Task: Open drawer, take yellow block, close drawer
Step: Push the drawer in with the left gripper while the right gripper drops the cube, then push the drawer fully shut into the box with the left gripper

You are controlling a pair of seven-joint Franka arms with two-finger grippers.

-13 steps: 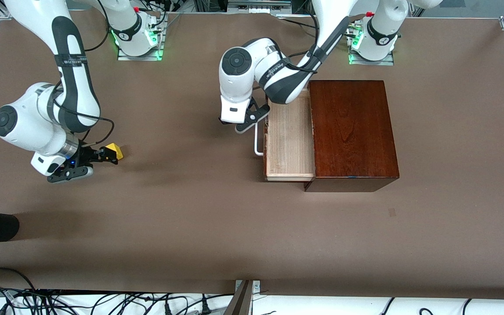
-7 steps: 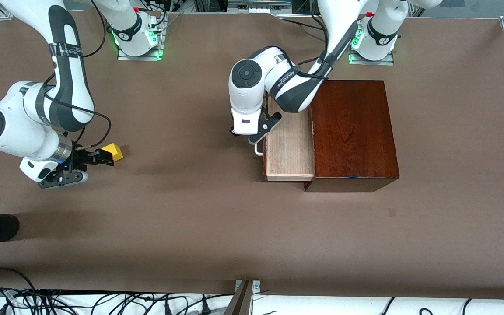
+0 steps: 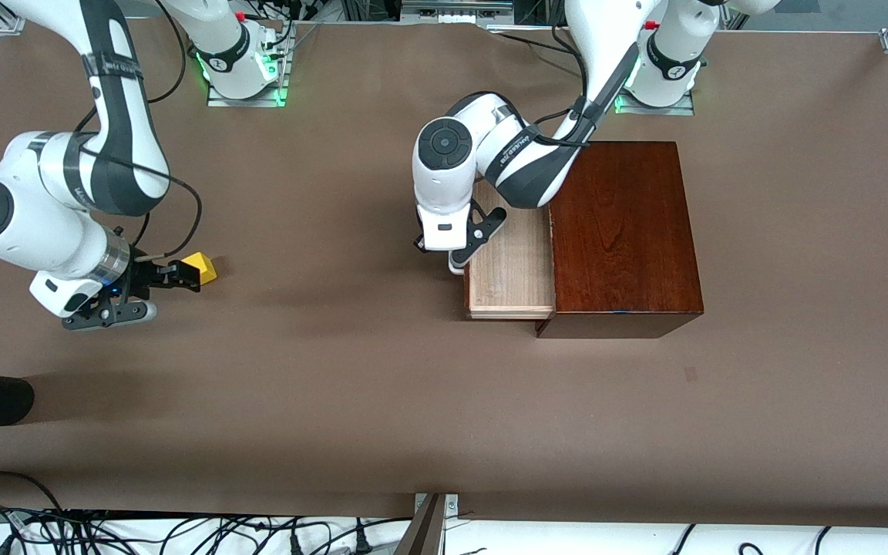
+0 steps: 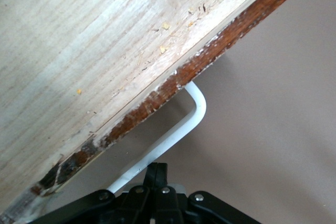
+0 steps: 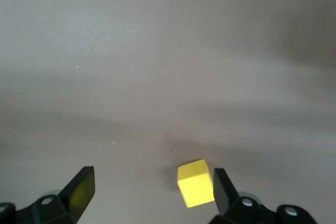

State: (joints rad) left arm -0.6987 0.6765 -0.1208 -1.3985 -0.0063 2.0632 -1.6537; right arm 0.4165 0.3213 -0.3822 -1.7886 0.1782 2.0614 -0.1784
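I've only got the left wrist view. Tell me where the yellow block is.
Observer: The yellow block sits on the table toward the right arm's end, out of the drawer.
Operator: Report whether the right hand has it.
Observer: No. The right hand is open and high over the table. The block lies on the table, well below its fingers and not clamped.
Operator: Give me the drawer's extent.
Observer: It stands well out of the wooden box, with nothing showing inside. The shut left hand is at its white handle.
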